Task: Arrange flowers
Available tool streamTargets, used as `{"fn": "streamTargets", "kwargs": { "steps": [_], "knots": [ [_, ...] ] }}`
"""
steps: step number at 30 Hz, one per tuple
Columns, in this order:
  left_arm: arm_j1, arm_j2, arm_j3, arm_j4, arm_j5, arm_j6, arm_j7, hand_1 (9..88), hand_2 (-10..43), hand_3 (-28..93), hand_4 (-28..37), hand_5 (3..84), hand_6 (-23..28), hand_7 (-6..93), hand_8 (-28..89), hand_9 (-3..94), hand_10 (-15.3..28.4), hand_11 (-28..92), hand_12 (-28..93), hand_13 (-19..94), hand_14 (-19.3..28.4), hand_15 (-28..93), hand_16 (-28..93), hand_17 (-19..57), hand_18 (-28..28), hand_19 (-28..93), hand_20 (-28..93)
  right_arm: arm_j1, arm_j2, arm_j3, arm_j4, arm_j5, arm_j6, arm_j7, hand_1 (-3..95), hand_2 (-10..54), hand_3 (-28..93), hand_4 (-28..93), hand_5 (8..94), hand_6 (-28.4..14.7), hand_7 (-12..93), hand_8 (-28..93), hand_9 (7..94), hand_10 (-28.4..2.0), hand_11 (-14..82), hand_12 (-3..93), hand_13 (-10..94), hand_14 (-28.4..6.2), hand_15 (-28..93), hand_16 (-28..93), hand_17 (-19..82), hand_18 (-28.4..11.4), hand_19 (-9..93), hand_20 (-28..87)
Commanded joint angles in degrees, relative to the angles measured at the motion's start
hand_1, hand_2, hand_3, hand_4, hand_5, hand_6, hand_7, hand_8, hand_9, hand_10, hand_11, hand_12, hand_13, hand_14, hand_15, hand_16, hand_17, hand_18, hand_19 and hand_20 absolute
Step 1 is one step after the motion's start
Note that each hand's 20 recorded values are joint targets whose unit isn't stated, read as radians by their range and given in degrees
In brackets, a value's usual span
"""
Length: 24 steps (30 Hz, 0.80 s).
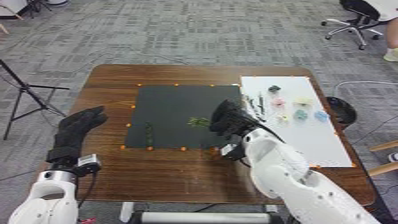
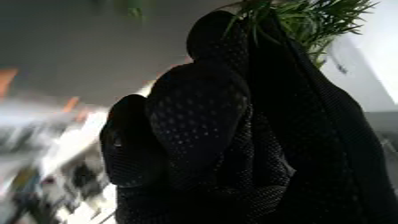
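Pinching green foliage, the right hand overhangs the mat.

Soft overhead light; wrist-view glare

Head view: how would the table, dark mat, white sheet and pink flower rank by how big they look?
1. Table
2. Dark mat and white sheet: too alike to rank; the right arm hides part of the sheet
3. Pink flower

Gray patterned carpet surrounds the brown table.
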<state>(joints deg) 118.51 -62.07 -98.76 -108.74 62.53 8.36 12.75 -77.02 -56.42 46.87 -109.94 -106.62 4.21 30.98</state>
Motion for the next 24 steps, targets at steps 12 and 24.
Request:
{"fn": "streamTargets", "kwargs": {
  "steps": [12,24],
  "knots": [
    [-1.36,-0.14,0.35,0.57,1.18,-5.22,-1.66,29.9,2.4,66,-21.5,50.7,2.6,14.7,-7,51.9,14.2,22,14,43,17.3,17,3,8.3,12.5,10,20,9.67,-14.42,-8.19,12.81,-0.37,2.61,2.46,62.6,-9.5,53,-7,76.3,-3.8,30,16,93.1,-9.1,19.2,35.9,94,-1.0,49,26,68,-8.9,86,40],
    [-1.91,-0.25,0.29,0.87,2.52,-6.93,-1.94,29.1,1.5,66,-21.2,50.2,2.7,14.3,-7,51.4,14.2,21,14,43,17.4,17,3,8.0,12.6,10,20,9.61,-13.26,-10.11,14.34,-5.52,7.71,-0.10,60.7,-9.5,53,-7,75.8,-3.5,30,15,93.6,-8.6,14.3,36.7,94,-1.3,47,27,67,-8.6,84,39]
  ]
}}
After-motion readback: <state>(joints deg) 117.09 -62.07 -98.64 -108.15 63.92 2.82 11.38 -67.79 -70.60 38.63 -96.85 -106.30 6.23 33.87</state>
